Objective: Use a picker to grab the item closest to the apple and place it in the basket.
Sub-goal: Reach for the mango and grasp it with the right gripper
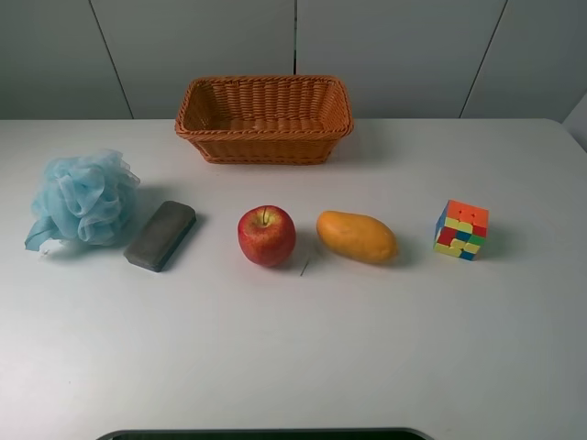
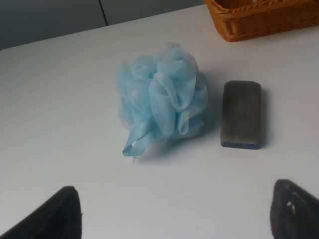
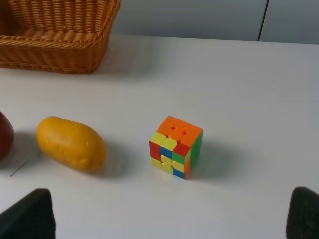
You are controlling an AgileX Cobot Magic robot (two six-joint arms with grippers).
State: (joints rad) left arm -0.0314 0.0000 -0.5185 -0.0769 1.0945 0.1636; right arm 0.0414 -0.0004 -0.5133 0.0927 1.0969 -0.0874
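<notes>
A red apple (image 1: 267, 236) sits at the middle of the white table. A yellow-orange mango (image 1: 357, 236) lies just right of it, the closest item; it also shows in the right wrist view (image 3: 72, 144), with the apple's edge (image 3: 4, 135) beside it. The wicker basket (image 1: 264, 130) stands empty at the back; its corner shows in both wrist views (image 2: 259, 22) (image 3: 55, 55). My left gripper (image 2: 174, 211) is open, back from the sponge and pouf. My right gripper (image 3: 169, 214) is open, back from the cube and mango. Neither arm shows in the exterior view.
A blue bath pouf (image 1: 83, 198) (image 2: 162, 97) lies at the far left. A grey sponge block (image 1: 160, 235) (image 2: 241, 114) lies between it and the apple. A colourful puzzle cube (image 1: 461, 230) (image 3: 175, 146) sits right of the mango.
</notes>
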